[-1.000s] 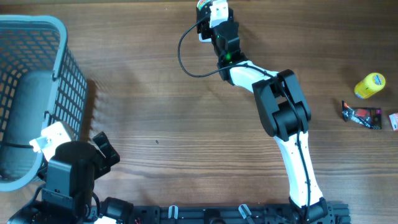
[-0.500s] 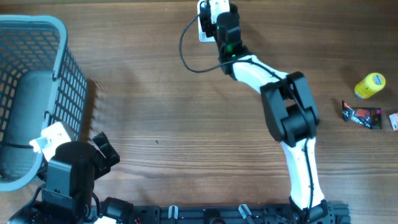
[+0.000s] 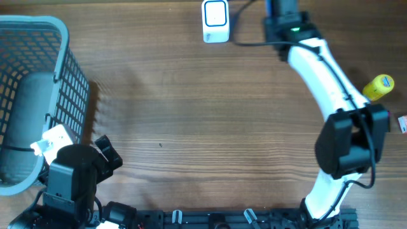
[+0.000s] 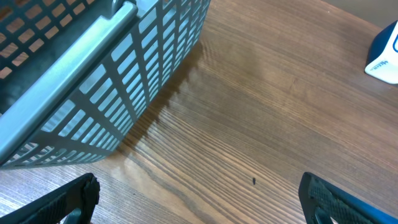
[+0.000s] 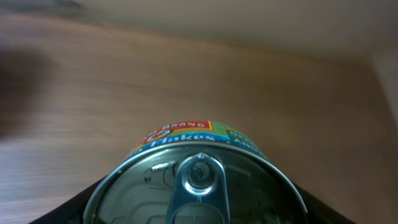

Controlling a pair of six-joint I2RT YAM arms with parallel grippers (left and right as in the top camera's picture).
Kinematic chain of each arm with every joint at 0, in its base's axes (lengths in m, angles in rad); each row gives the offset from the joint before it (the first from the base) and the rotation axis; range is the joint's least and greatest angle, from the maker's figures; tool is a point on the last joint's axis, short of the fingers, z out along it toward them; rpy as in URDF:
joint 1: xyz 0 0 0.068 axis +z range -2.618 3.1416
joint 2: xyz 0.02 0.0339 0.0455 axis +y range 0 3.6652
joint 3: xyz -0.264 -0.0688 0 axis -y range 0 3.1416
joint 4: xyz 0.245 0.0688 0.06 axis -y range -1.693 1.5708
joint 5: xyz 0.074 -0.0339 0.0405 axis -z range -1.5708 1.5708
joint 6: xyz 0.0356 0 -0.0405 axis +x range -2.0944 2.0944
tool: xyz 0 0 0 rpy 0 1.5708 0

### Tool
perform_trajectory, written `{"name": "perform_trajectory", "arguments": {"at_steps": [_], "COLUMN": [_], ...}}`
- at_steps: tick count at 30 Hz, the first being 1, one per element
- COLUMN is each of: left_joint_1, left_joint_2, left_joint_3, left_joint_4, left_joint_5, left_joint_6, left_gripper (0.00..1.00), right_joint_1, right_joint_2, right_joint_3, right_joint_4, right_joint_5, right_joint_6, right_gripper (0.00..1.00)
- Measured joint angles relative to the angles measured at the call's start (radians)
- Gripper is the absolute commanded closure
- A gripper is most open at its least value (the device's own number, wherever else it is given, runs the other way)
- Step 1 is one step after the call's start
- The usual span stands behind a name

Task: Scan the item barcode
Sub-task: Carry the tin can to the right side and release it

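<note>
Gripping a tin can (image 5: 199, 180), the right fingers (image 5: 78, 208) sweep quickly right along the worktop's (image 3: 191, 114) far edge, near the scanner (image 3: 215, 13); scan judged unconfirmed. Left fingers (image 4: 71, 199) fully spread, empty.

- A blue-grey mesh basket (image 3: 63, 38) is standing at the left edge of the wooden table (image 3: 191, 127).
- A grey, rounded floor (image 3: 28, 108) is showing inside the basket.
- A yellow bottle (image 3: 378, 87) is sitting near the table's right edge.
- Below the bottle, a small pinkish scrap (image 3: 402, 123) is poking in at the frame's right edge, too cut off to identify.
</note>
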Motion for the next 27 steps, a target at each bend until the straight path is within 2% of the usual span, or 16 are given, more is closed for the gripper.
{"name": "perform_trajectory", "arguments": {"at_steps": [5,12,18,20,22,27], "left_joint_1": [0.000,0.000,0.000,0.000,0.000,0.000], "left_joint_2": [0.000,0.000,0.000,0.000,0.000,0.000], "left_joint_3": [0.000,0.000,0.000,0.000,0.000,0.000], "left_joint_4": [0.000,0.001,-0.003,-0.009,-0.011,-0.014], "left_joint_5": [0.004,0.008,0.019,0.027,0.031,0.031], "left_joint_6": [0.000,0.000,0.000,0.000,0.000,0.000], "left_gripper": [0.00,0.00,0.00,0.00,0.00,0.00], "right_joint_1": [-0.221,-0.483,-0.517,-0.516,-0.517,-0.521], "right_joint_2": [0.000,0.002,0.119,0.166,0.169,0.173], "right_joint_3": [-0.003,-0.115,-0.219,-0.225,-0.224,-0.217], "right_joint_4": [-0.109,0.003,0.110,0.122,0.122,0.113], "right_joint_5": [-0.054,-0.221,-0.292,-0.295,-0.294,-0.287], "right_joint_6": [0.075,0.100,0.103,0.109,0.114,0.116], "right_gripper": [0.46,0.45,0.42,0.33,0.00,0.00]}}
